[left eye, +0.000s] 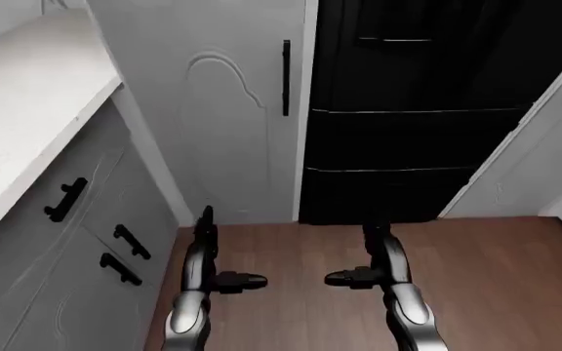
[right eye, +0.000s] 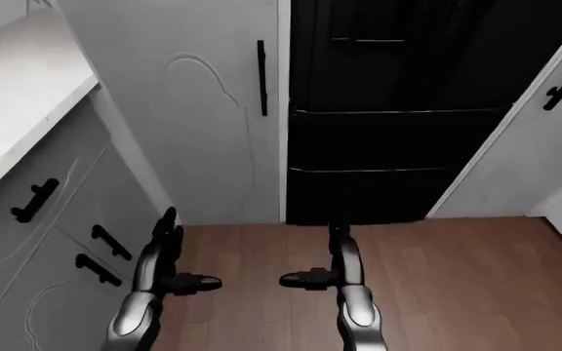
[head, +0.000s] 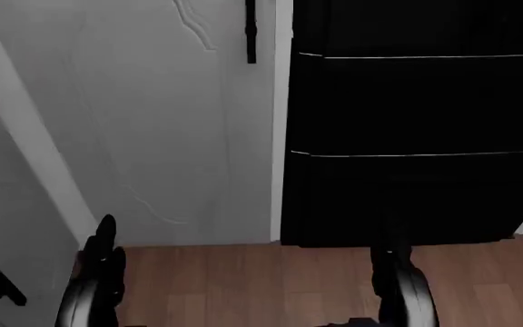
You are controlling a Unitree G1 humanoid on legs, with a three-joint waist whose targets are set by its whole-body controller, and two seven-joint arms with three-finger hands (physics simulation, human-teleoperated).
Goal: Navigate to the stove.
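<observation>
Two hands are seen low in the left-eye view, above a wooden floor point(left eye: 496, 270). The left hand point(left eye: 224, 276) and the right hand point(left eye: 367, 274) are held with fingers spread, and nothing is gripped by them. A tall black appliance point(left eye: 428, 110) is placed above the right hand, beside a white cabinet door point(left eye: 212, 110). A white counter point(left eye: 18, 110) is found at the left. No stove is shown in any view.
</observation>
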